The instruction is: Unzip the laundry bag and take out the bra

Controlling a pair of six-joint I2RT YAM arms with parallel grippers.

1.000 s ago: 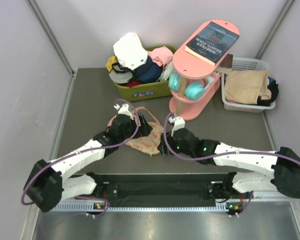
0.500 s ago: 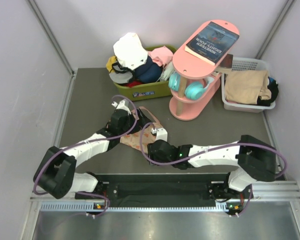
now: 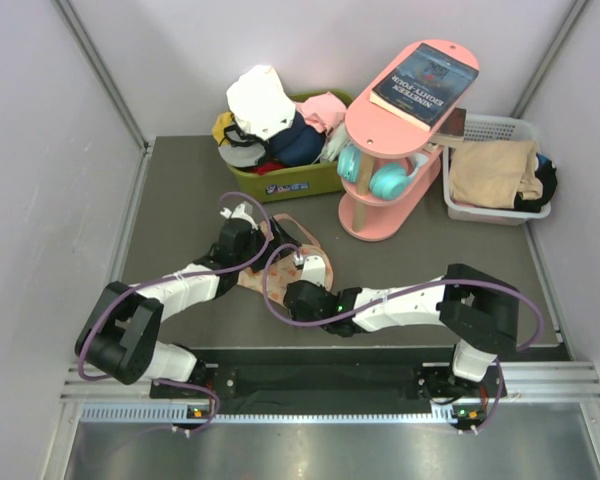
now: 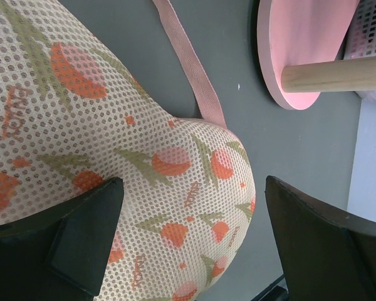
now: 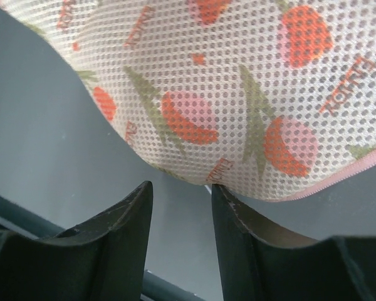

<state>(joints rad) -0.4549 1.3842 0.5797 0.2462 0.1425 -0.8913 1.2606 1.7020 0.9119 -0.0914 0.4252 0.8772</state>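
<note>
The laundry bag (image 3: pixel 258 281), peach mesh with orange-red prints, lies on the dark table between my two arms. In the left wrist view its rounded end (image 4: pixel 144 144) fills the space between the wide-open jaws of my left gripper (image 4: pixel 193 188), and its thin pink loop (image 4: pixel 188 69) trails beyond. My right gripper (image 5: pixel 182 188) sits at the bag's near edge (image 5: pixel 238 94), jaws narrowed but apart, with only table between them. One fingertip (image 5: pixel 220 191) touches the mesh by the pink zip trim (image 5: pixel 357 169). The bra is hidden.
A green bin (image 3: pixel 280 182) piled with clothes stands at the back. To its right is a pink two-tier stand (image 3: pixel 390 218) with a book (image 3: pixel 425 85) and teal headphones (image 3: pixel 375 175). A white basket (image 3: pixel 495 213) with tan cloth sits at the far right.
My right arm has swung left, bringing its gripper to the bag's near edge, and its jaws have narrowed. The left gripper has shifted slightly back and stays wide open.
</note>
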